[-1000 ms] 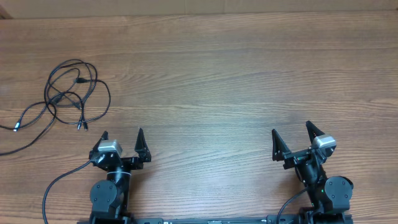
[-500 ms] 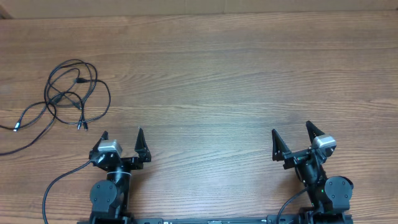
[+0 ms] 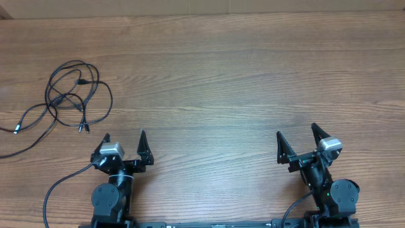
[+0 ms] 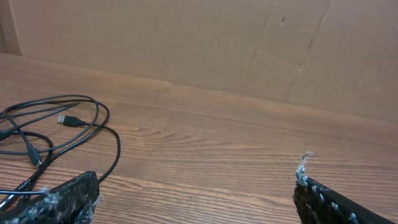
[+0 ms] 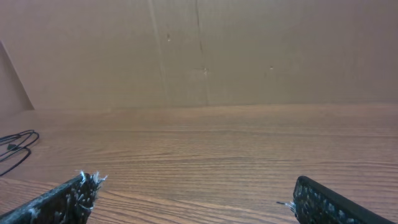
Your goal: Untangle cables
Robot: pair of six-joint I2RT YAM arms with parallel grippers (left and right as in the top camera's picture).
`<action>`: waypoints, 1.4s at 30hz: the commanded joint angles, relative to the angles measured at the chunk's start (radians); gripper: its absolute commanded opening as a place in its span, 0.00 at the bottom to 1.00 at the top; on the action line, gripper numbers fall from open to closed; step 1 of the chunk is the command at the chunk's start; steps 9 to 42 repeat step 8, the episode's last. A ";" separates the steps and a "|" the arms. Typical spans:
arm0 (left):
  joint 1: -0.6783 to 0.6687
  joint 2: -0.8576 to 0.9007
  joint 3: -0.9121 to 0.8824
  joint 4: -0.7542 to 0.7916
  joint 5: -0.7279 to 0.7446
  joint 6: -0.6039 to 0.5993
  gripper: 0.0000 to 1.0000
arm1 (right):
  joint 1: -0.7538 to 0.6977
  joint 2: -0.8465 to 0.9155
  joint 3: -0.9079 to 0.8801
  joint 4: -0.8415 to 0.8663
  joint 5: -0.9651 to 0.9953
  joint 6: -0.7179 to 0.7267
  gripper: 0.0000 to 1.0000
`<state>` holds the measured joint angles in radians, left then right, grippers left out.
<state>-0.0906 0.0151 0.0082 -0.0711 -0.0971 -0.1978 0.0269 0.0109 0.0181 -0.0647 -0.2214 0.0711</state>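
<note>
The cables [image 3: 69, 95] lie in a tangle of thin black loops at the far left of the wooden table, with small plug ends, one silvery tip at the left edge. They also show in the left wrist view [image 4: 56, 134] and at the left edge of the right wrist view [image 5: 15, 146]. My left gripper [image 3: 124, 142] is open and empty near the front edge, to the right of and nearer than the tangle. My right gripper [image 3: 296, 138] is open and empty at the front right, far from the cables.
A brown cardboard wall [image 4: 199, 43] stands along the table's far edge. A thicker black robot wire [image 3: 57, 187] curves by the left arm's base. The wooden tabletop [image 3: 221, 82] stretches between the arms and the wall.
</note>
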 commanded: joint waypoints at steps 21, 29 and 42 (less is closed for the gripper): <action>0.008 -0.011 -0.003 0.000 0.009 0.026 1.00 | -0.003 -0.008 -0.010 0.005 -0.001 0.004 1.00; 0.008 -0.011 -0.003 0.000 0.009 0.026 1.00 | -0.003 -0.008 -0.010 0.005 -0.001 0.004 1.00; 0.008 -0.011 -0.003 0.000 0.009 0.026 1.00 | -0.003 -0.008 -0.010 0.005 -0.001 0.004 1.00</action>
